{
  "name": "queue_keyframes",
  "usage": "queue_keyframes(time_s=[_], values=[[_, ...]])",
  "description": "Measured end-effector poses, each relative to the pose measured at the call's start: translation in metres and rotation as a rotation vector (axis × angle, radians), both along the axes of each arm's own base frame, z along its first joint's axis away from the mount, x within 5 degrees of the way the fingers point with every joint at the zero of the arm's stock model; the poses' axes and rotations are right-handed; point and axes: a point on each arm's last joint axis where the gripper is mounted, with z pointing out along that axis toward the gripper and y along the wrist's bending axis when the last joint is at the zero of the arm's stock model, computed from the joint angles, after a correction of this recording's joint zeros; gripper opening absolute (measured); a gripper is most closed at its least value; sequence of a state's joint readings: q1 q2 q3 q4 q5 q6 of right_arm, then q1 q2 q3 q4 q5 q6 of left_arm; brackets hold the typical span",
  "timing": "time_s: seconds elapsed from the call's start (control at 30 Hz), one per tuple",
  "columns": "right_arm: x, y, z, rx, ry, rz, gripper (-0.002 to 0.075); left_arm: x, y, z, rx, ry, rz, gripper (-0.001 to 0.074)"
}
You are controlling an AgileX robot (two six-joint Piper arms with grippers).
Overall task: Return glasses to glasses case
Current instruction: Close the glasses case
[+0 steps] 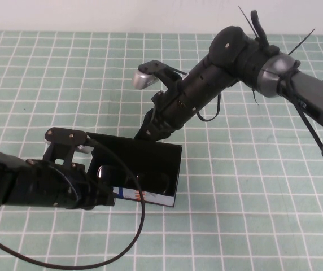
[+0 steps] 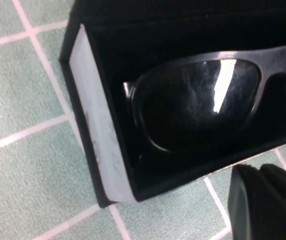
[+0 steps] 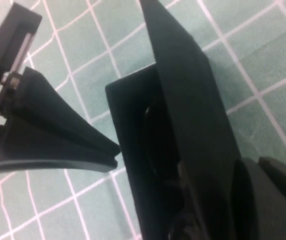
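So the glasses [image 2: 198,102] are already lying inside the glasses case [image 1: 144,169] on the table [image 1: 252,214]. Left gripper [image 1: 102,189] sits at the case's left end, probably steadying it, can't tell if it's clamped. Right gripper [image 1: 150,131] straddles the raised lid with spread fingers, looks ready to close it.
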State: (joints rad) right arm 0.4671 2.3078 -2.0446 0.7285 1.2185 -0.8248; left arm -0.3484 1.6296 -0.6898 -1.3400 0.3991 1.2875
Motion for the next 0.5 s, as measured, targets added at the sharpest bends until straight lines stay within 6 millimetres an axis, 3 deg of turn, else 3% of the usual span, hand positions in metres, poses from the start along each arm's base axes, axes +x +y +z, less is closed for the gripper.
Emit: queue_keyframes(time_s=[0.23,0.5], values=[[-0.001,0.003,0.001,0.028,0.018,-0.004,-0.0011,0.000,0.000,0.000,0.003,-0.004,0.001,-0.0001],[-0.026,0.032,-0.006,-0.012,0.018,0.082,-0.0012,0.001,0.001,0.000,0.007,-0.007,0.004,-0.0001]])
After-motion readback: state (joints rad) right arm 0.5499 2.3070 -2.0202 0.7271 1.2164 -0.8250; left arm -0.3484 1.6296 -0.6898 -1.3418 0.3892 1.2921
